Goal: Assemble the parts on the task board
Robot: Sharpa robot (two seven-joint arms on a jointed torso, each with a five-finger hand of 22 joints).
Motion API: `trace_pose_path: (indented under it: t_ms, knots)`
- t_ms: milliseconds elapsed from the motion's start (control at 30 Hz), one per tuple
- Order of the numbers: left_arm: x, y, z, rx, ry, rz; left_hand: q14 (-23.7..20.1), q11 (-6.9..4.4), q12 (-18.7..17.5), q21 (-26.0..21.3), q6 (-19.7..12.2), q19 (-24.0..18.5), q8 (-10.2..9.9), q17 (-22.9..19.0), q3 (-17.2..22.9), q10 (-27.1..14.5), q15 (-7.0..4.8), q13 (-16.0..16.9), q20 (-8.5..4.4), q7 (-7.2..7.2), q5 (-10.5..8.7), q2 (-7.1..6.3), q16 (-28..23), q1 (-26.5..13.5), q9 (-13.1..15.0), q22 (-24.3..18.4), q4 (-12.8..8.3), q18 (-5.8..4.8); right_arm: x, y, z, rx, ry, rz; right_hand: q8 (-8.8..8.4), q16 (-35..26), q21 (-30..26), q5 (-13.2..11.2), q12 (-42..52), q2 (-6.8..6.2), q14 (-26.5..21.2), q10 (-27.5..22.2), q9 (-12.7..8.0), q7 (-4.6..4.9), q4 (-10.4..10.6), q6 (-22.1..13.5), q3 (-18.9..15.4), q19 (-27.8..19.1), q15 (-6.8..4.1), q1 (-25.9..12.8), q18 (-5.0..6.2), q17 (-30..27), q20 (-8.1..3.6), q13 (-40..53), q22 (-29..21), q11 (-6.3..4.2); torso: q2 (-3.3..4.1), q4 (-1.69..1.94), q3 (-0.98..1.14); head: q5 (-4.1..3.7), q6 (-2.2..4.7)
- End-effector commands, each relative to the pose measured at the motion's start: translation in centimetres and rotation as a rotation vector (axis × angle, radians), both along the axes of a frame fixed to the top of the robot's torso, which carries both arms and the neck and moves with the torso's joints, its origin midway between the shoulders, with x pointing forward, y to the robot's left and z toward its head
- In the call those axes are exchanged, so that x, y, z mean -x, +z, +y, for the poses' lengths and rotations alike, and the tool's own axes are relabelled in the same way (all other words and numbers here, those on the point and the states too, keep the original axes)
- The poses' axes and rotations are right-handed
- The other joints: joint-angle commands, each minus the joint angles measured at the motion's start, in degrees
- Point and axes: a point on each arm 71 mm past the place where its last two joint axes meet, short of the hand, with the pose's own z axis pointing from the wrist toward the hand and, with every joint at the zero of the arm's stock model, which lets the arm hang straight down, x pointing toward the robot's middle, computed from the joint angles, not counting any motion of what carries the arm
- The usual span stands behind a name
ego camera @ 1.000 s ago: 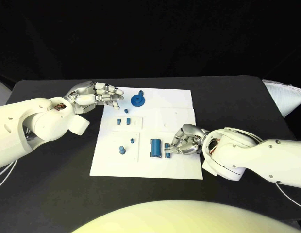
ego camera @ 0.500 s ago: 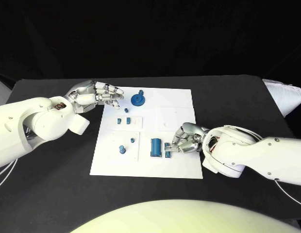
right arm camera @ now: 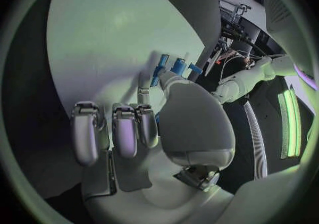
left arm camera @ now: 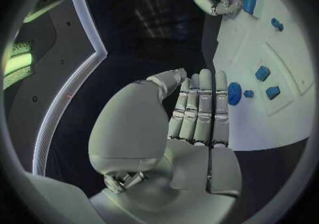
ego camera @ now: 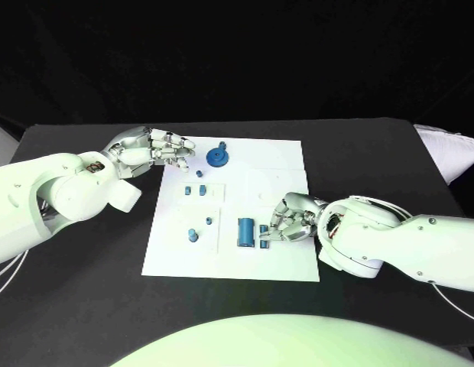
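Observation:
The white task board (ego camera: 281,164) lies in the middle of the table and carries several blue parts. A round knobbed part (ego camera: 217,158) sits near its far edge, and a blue cylinder (ego camera: 245,231) stands near the front. My right hand (ego camera: 289,219) hovers over the board just right of the cylinder, its fingers curled down beside a small blue part (ego camera: 264,229). Whether it grips that part is hidden. In the right wrist view one finger reaches toward the blue parts (right arm camera: 177,66). My left hand (ego camera: 149,149) hangs at the board's far left corner, fingers extended and holding nothing (left arm camera: 199,112).
Small blue pieces (ego camera: 194,191) lie in a recessed square at the board's left middle, and two more (ego camera: 192,236) sit lower left. Black table (ego camera: 82,252) surrounds the board. A white object (ego camera: 452,149) rests at the table's right edge.
My right hand has hardly moved, its fingertips still at the small part by the cylinder. The left hand has not moved.

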Motion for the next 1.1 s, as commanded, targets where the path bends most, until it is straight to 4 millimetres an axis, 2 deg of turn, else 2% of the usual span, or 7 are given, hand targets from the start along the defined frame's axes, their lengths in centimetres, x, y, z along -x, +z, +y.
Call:
trace_pose_path:
  t_ms: [33,333,600,700,933,1033,1100]
  knots:
    - [0.1,0.0,-0.2,0.011,-0.017,0.001,-0.1,0.16,-0.32,-0.21,-0.04,0.49,-0.34,0.05,-0.14,0.27,0.12,0.07,0.05,0.36,0.03,0.43,-0.18,-0.34,0.08,-0.05,0.34,0.69,0.2,-0.6,-0.4,0.035,0.005,-0.006,-0.32,0.24,-0.15,0.0,-0.18,0.28,6.08,5.13,-0.09,-0.09,0.22,-0.25,-0.3,4.77,-0.49,-0.07,-0.78,15.08,-0.42,14.1,13.85,-0.37,0.02,-0.07,-0.02,0.0,0.0]
    - [0.1,0.0,-0.3,0.012,-0.017,0.0,-0.1,0.16,-0.32,-0.21,-0.04,0.49,-0.34,0.05,-0.14,0.27,0.12,0.07,0.05,0.36,0.03,0.43,-0.18,-0.34,0.08,-0.05,0.34,0.69,0.1,-0.1,-0.9,-0.075,-0.044,-0.041,-0.83,0.24,-1.15,0.02,-0.67,0.04,6.08,4.91,-0.37,0.31,1.01,-1.29,-1.31,4.51,-0.34,-0.34,-0.6,15.08,-0.35,13.88,13.59,-0.08,-0.04,-0.06,-0.04,0.02,0.32]
    - [0.0,0.0,-0.2,0.034,0.014,-0.011,-0.11,0.18,-0.37,-0.32,-0.05,0.54,-0.35,0.09,-0.17,0.27,0.14,0.07,0.07,0.38,0.02,0.43,-0.18,-0.44,0.1,-0.12,0.47,0.68,-0.6,1.3,-1.5,-0.31,-0.061,-0.081,-4.99,0.24,-8.13,0.22,-5.09,0.48,6.08,2.67,-2.26,3.08,1.3,-6.99,-5.69,2.59,1.7,-0.86,0.62,15.08,1.29,12.0,11.79,2.36,-0.33,-0.24,-0.18,-0.18,1.45]
    - [-0.2,-0.1,-0.1,0.052,0.037,-0.016,-0.11,0.18,-0.37,-0.32,-0.05,0.54,-0.35,0.09,-0.17,0.27,0.14,0.07,0.07,0.38,0.02,0.43,-0.18,-0.44,0.1,-0.12,0.47,0.68,-1.3,1.8,-2.0,-0.379,-0.069,-0.098,-5.42,0.08,-9.96,0.23,-5.97,0.98,6.03,2.15,-2.44,3.37,1.37,-7.35,-7.11,2.08,1.98,-1.22,0.95,14.9,1.65,11.62,11.31,2.65,-0.73,-0.38,-0.31,-0.24,1.81]
    - [-1.1,-0.3,0.1,0.102,0.124,-0.04,-0.13,0.19,-0.38,-0.46,-0.07,0.57,-0.37,0.12,-0.25,0.33,0.17,0.09,0.1,0.38,-0.01,0.37,-0.19,-0.6,0.11,-0.2,0.62,0.66,-4.3,3.1,-4.1,-0.502,-0.129,-0.144,-6.17,-3.5,-18.59,0.46,-11.03,2.8,4.64,-0.78,-2.7,3.86,1.23,-8.09,-9.68,-0.4,2.44,-0.14,2.4,11.09,2.28,9.35,8.91,3.13,-2.25,-0.73,-0.81,0.02,3.93]
    - [-1.7,-0.4,0.4,0.131,0.186,-0.056,-0.22,0.16,-0.35,-0.61,-0.09,0.55,-0.38,0.12,-0.25,0.45,0.19,0.12,0.12,0.36,0.0,0.35,-0.25,-0.65,0.12,-0.29,0.72,0.65,-6.0,3.6,-5.3,-0.542,-0.177,-0.179,-6.46,-5.38,-23.16,0.76,-13.92,3.92,3.85,-2.56,-2.81,4.12,1.08,-8.51,-9.95,-1.72,2.67,1.89,3.12,9.25,2.51,7.94,7.52,3.38,-2.76,-0.99,-0.99,0.13,5.67]
    - [-2.1,-0.4,0.5,0.146,0.221,-0.068,-0.59,0.11,-0.36,-1.09,-0.12,0.43,-0.41,0.06,-0.19,0.61,0.23,0.15,0.19,0.31,0.02,0.27,-0.58,-0.68,0.15,-0.56,0.87,0.64,-7.1,3.9,-6.1,-0.565,-0.209,-0.202,-6.79,-10.26,-33.33,0.82,-21.31,4.8,1.63,-7.1,-2.94,4.5,0.93,-9.06,-10.15,-4.76,2.97,4.3,4.63,4.74,2.83,4.25,4.23,3.72,-2.9,-1.09,-1.07,0.16,6.91]
